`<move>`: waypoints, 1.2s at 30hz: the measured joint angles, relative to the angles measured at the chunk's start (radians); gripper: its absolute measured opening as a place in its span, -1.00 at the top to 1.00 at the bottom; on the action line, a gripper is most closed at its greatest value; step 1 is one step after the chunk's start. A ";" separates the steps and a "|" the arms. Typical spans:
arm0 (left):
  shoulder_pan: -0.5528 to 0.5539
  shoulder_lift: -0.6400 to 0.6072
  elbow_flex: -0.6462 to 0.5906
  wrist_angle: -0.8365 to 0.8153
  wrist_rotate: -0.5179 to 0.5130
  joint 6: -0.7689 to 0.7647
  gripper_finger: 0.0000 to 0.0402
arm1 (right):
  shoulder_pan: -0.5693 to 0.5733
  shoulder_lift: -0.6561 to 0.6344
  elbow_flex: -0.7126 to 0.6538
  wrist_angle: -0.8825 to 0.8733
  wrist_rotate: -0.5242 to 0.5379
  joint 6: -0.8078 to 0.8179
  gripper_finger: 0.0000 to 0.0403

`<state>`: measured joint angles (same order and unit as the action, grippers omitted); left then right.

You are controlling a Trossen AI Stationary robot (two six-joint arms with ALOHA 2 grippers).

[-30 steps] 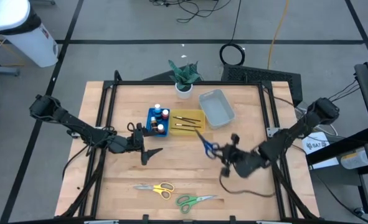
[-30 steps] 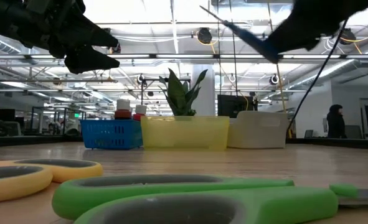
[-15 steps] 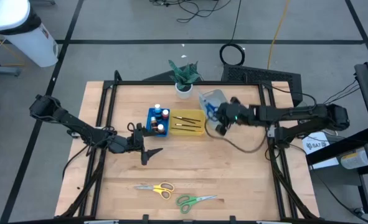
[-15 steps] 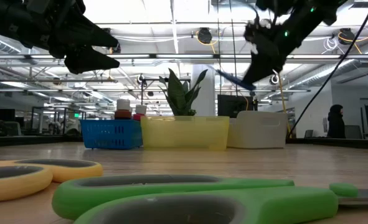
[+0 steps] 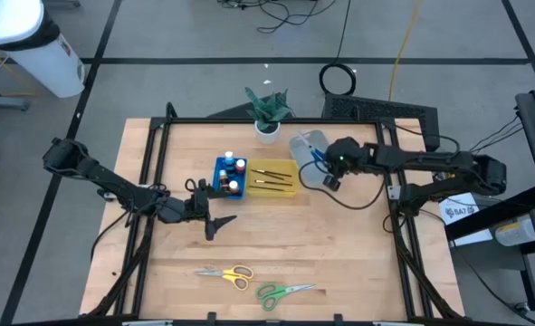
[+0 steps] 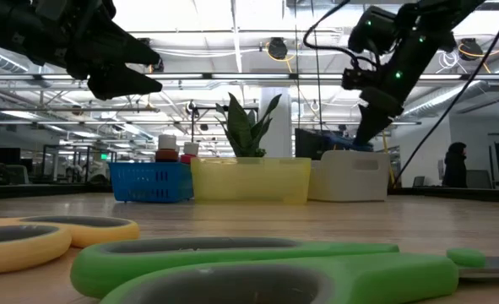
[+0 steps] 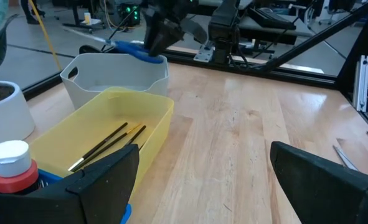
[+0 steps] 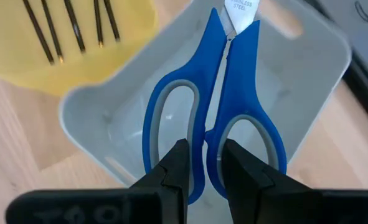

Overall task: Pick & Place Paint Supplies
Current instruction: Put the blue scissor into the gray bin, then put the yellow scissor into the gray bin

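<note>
The right gripper (image 8: 203, 163) pinches the blue scissors (image 8: 215, 106) by their handles over the clear tray (image 8: 308, 74), ready to drop them in; the left gripper (image 7: 202, 174) waits wide open.

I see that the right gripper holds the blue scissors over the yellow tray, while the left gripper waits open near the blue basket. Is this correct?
Not quite. The right gripper holds the blue scissors over the clear tray, not the yellow tray; the right wrist view shows this plainly. The rest stands: the left gripper waits open near the blue basket.
</note>
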<state>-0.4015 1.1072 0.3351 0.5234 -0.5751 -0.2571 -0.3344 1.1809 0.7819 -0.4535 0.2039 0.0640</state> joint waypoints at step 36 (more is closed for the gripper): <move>0.000 0.000 0.000 -0.004 0.000 -0.003 -0.88 | 0.389 0.021 -0.225 1.026 -0.339 0.197 0.34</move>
<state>-0.4015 1.1072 0.3351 0.5194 -0.5755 -0.2599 0.0542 1.2020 0.5573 0.5729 -0.1356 0.2609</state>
